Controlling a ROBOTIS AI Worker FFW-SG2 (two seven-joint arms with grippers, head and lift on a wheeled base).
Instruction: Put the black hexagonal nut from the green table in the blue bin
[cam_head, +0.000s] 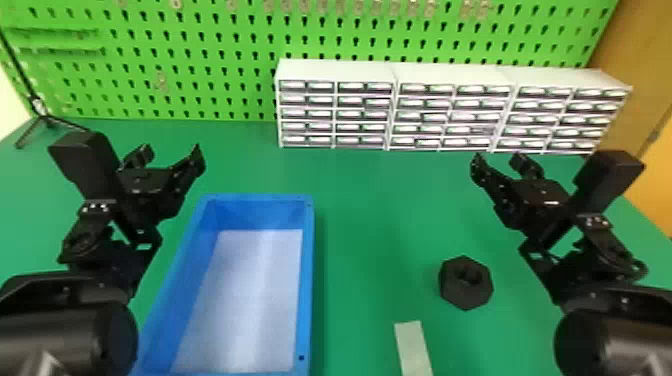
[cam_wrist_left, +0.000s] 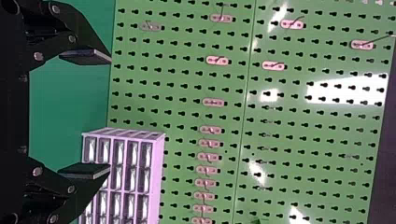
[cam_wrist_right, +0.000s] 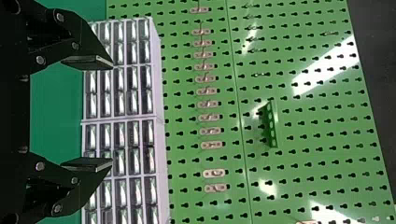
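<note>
Plainly, black nut (cam_head: 465, 297) on green table (cam_head: 375, 200)

The head view shows it right of the blue bin (cam_head: 308, 280), left claw (cam_head: 171, 152) and right claw (cam_head: 498, 161) both wide. The left wrist view adds wall hooks (cam_wrist_left: 217, 60); the right, a small green rack (cam_wrist_right: 272, 135).

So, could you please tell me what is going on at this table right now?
Nothing is being handled at this moment. The black hexagonal nut lies on the green table, to the right of the blue bin, which has no nut in it. The left gripper and right gripper are both open and empty, held above the table on either side, so the nut is yet to be put in the bin.
</note>
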